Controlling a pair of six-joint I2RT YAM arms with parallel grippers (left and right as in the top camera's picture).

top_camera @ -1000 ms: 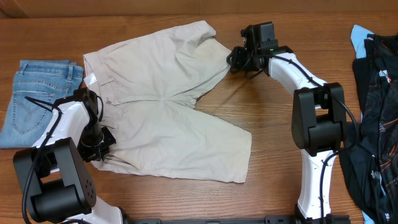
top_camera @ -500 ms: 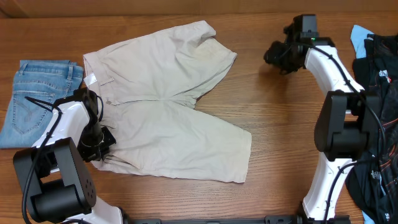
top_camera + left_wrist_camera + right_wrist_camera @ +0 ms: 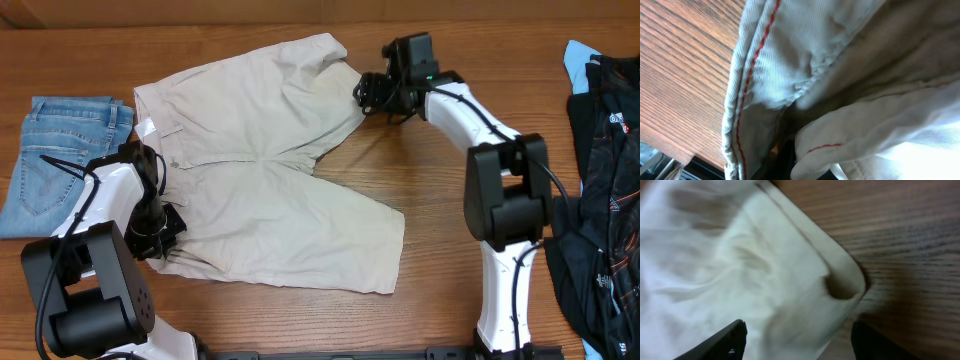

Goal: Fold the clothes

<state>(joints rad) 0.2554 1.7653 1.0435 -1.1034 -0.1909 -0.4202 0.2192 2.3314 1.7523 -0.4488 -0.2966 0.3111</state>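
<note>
The right pincer (image 3: 799, 341) gapes wide over the shorts (image 3: 270, 190) hem; left pincer (image 3: 158, 238) cannot be judged

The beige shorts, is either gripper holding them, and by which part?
The right gripper is open over a leg hem corner, holding nothing. The left gripper sits at the beige shorts' waistband, fingers buried in cloth; a grip cannot be told.

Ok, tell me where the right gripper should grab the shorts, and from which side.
Grip the shorts by the far leg's hem corner, coming in over the table on its right. That corner juts out free of the rest, its edge slightly lifted, and the right gripper hangs open above it.
</note>
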